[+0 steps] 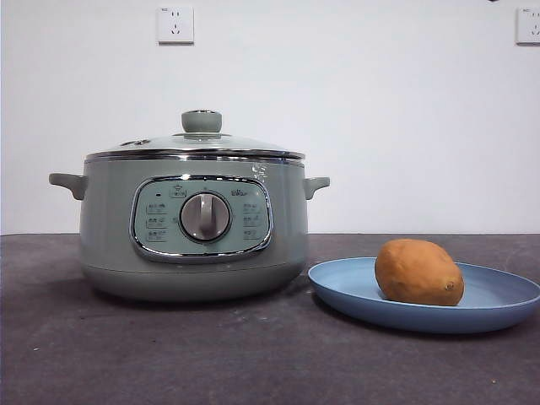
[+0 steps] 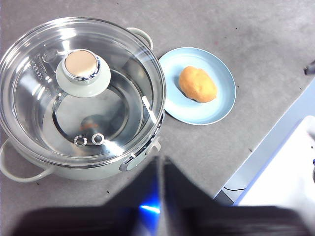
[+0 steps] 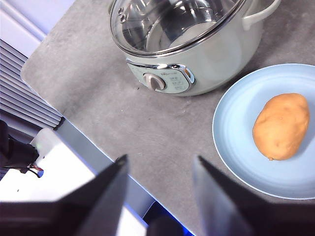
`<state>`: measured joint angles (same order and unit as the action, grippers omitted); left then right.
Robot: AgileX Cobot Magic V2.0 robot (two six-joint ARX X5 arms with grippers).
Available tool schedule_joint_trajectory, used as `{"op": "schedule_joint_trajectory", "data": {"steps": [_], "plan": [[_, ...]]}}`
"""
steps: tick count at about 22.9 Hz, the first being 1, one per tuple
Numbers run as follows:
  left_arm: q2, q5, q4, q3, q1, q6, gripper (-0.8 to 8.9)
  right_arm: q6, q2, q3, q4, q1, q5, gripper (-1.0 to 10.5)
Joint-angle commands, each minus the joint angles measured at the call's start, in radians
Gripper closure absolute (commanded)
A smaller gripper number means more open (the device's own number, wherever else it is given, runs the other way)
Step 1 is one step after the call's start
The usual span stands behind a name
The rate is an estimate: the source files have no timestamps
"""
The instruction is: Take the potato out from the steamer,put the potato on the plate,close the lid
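Resting at lower right of the front frame: orange-brown oval potato on shallow light-blue plate. Seated on sage-green steamer at left: domed glass lid; task apparently complete. Parked high, clear: left gripper pressed together, right gripper spread, both empty.

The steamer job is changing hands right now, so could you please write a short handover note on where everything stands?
Grippers: the left gripper is shut and holds nothing, raised above the table near the steamer. The right gripper is open and holds nothing, raised near the plate.
Things: the potato lies on the plate, beside the steamer. The lid sits on the steamer, rim seated all round.
Done: potato out and plated, lid closed.
Left: nothing of the task itself; both arms are clear of the things.
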<state>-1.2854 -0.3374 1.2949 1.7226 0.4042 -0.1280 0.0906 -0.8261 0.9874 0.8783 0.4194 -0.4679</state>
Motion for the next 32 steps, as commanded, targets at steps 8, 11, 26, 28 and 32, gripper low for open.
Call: {"op": "schedule_joint_trajectory", "data": {"steps": [8, 11, 26, 28, 32], "plan": [[-0.001, -0.006, 0.013, 0.000, 0.003, 0.004, 8.17, 0.004, 0.002, 0.000, -0.006, 0.001, 0.023, 9.5], [-0.001, -0.006, 0.007, 0.000, 0.003, 0.004, 8.17, 0.005, 0.002, 0.000, -0.006, 0.001, 0.037, 9.5], [0.024, 0.159, -0.048, 0.000, -0.026, -0.053, 8.16, 0.005, 0.002, 0.000, -0.005, 0.001, 0.040, 9.5], [0.055, 0.159, -0.055, 0.000, -0.041, -0.100, 8.16, 0.004, 0.002, 0.000, -0.005, 0.001, 0.054, 9.5], [0.166, 0.142, -0.237, -0.023, -0.128, -0.158, 8.16, 0.005, 0.002, 0.000, -0.006, 0.001, 0.056, 9.5]]}}
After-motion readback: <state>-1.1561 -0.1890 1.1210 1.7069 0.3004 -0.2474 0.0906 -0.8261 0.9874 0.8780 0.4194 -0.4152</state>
